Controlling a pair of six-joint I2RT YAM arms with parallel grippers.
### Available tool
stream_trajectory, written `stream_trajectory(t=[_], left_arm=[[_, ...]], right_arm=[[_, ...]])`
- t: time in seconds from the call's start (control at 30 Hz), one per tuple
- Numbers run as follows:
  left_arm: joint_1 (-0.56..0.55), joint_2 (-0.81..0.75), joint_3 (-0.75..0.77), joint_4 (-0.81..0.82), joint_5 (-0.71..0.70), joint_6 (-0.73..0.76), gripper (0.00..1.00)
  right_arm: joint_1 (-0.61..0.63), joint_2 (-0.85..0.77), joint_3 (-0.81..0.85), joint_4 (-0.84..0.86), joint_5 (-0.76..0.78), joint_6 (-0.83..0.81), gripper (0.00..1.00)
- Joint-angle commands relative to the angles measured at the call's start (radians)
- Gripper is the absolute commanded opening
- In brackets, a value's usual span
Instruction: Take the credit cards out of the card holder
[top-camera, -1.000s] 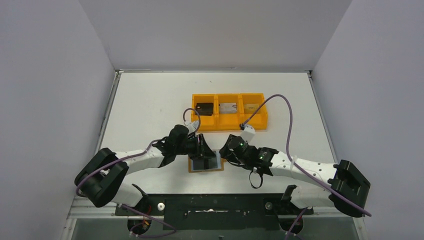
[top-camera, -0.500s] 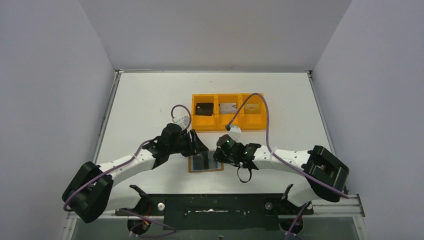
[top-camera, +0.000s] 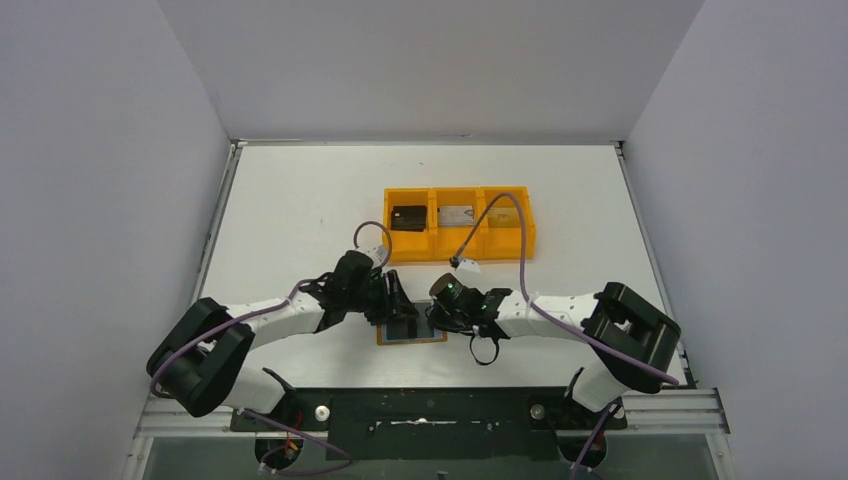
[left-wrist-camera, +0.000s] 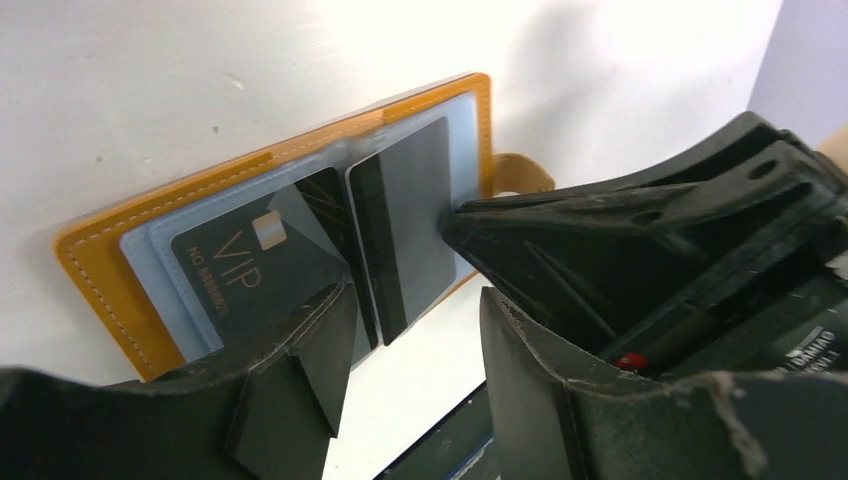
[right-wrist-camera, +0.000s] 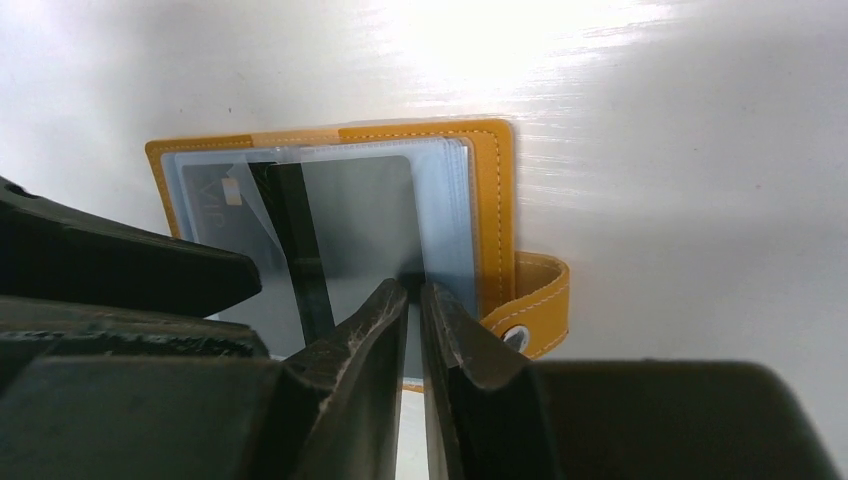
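Beside tan leather card holder (right-wrist-camera: 495, 200) — nipping thin grey striped card (right-wrist-camera: 365, 230) with right pincer (right-wrist-camera: 415, 300), hovering with part-open left pincer (left-wrist-camera: 415, 305); next, pulling level.

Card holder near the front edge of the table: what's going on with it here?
Both arms are working on the open tan card holder. The right gripper is pinched on the edge of a grey card with a dark stripe, not yet clear of the holder. The left gripper is part open, one finger hovering by the dark VIP card on the other half. A dark card and a silvery card already lie in the orange tray.
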Motion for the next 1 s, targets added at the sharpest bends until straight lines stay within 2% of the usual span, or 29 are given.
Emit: stream_trajectory(t=[0.0,0.27,0.4,0.57,0.83,0.97], left_arm=[[-0.005,0.038,0.04,0.011,0.013,0.018,0.48],[-0.024,0.091,0.032,0.01,-0.006,0.018,0.48],[-0.029,0.088,0.028,0.01,-0.021,0.012,0.43],[-0.029,0.055,0.021,-0.002,-0.057,0.009,0.31],[-0.029,0.049,0.02,0.0,-0.053,0.015,0.04],[-0.029,0.035,0.017,-0.018,-0.06,0.021,0.0]], right_arm=[[-0.006,0.009,-0.068,0.027,-0.006,0.06,0.14],[-0.007,0.022,-0.105,0.059,-0.021,0.094,0.12],[-0.006,0.022,-0.113,0.065,-0.021,0.104,0.11],[-0.008,0.021,-0.11,0.049,-0.011,0.107,0.11],[-0.007,0.021,-0.091,0.002,0.015,0.111,0.1],[-0.007,0.025,-0.074,-0.041,0.041,0.113,0.08]])
